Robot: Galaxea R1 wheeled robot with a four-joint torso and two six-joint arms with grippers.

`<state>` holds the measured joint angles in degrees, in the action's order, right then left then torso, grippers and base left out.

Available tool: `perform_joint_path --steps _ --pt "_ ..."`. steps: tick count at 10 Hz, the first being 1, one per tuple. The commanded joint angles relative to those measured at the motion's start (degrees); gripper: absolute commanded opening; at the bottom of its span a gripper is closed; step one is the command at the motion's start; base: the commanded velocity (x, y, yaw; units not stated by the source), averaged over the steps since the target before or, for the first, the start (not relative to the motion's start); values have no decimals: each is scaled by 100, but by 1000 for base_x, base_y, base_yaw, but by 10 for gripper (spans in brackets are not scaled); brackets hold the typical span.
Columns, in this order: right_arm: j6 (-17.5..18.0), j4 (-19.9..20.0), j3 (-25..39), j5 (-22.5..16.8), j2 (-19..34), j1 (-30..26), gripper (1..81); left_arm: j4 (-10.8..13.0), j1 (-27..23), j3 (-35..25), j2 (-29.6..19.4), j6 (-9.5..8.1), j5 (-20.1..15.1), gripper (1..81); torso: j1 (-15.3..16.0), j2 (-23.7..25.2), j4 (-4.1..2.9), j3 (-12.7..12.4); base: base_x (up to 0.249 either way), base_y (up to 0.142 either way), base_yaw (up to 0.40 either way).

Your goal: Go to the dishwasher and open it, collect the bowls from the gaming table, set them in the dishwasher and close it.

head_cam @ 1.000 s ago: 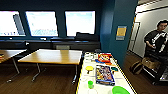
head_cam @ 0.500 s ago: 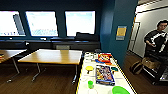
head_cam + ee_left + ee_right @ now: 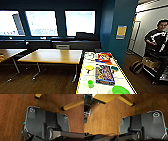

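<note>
The gaming table (image 3: 84, 76), long and white-topped with a yellow edge strip, runs away from me at lower centre right in the head view. A yellow bowl (image 3: 89, 67) sits near its left edge, beside a colourful game box (image 3: 104, 74). At the table's near end, low in the picture, lies a lime green bowl (image 3: 120, 90). A small upright green cup (image 3: 90, 83) stands between the two bowls. The dishwasher is out of view. Both wrist views look down on brown wooden floor past my own dark plate.
A plain wooden table (image 3: 53, 55) stands left of the gaming table, with another at the far left. A person (image 3: 157, 37) stands at the right by a dark cart, a bag and a box (image 3: 149, 62). A red game box (image 3: 104, 57) lies farther along. Yellow table legs (image 3: 73, 104) show nearby.
</note>
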<state>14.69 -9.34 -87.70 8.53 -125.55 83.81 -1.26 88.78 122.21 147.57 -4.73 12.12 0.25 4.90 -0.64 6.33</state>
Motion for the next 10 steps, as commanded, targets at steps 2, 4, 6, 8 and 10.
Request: perform_joint_path --steps 2,4,6,8,10 --pt "324 99 1825 324 1870 -606 811 29 -261 -92 -130 7 -245 811 -2 0 0 458 0 0 0" --pt "377 134 2206 316 2286 -843 811 20 -287 -136 -130 -2 -245 811 2 -2 0 336 0 0 0" --pt "561 134 2496 307 2743 -1106 811 20 -287 -619 -464 -2 -245 811 5 -5 0 387 0 0 0" --pt "781 143 2645 254 3112 -1440 811 20 -321 -1287 -957 -28 107 811 2 -5 0 387 0 0 0" --pt "983 134 2768 193 3376 -1792 811 3 -593 -1797 -1378 -63 274 811 5 -5 0 387 0 0 0"
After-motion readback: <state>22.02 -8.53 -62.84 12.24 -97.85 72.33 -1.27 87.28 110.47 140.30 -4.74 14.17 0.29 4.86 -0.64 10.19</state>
